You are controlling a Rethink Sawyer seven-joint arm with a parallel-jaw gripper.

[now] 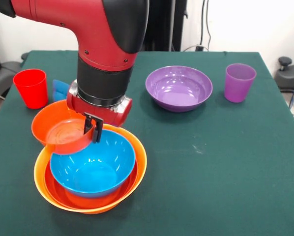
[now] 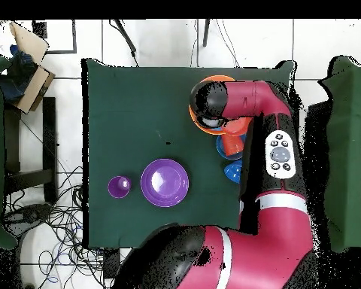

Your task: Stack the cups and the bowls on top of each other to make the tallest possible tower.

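Tower: the yellow-orange bowl (image 1: 137, 169) is seen at the table's near left in the front view, as the outermost and lowest piece; a red-orange bowl (image 1: 63, 192) is nested in it, and a light blue bowl (image 1: 95, 164) sits inside that one.
Small orange bowl (image 1: 58, 130): held tilted above the tower's left rim, partly overlapping the light blue bowl's edge; its opening is turned toward the camera.
Gripper (image 1: 93, 129): its dark fingers are closed over the small orange bowl's right rim, one finger inside the wall and one outside.
Arm (image 1: 105, 44): the red and black body is seen coming down from above onto the tower; in the overhead view most of the tower is covered by it.
Red cup (image 1: 31, 87): stood upright at the table's left, well apart from the tower.
Blue item (image 1: 60, 89): a small blue piece is seen just beside the red cup, mostly hidden by the arm; what it is cannot be told.
Purple bowl (image 1: 179, 88): set upright at mid-table, apart from the tower.
Purple cup (image 1: 239, 82): upright, just right of the purple bowl, not touching it.
Table (image 1: 225, 162): covered in dark green cloth.
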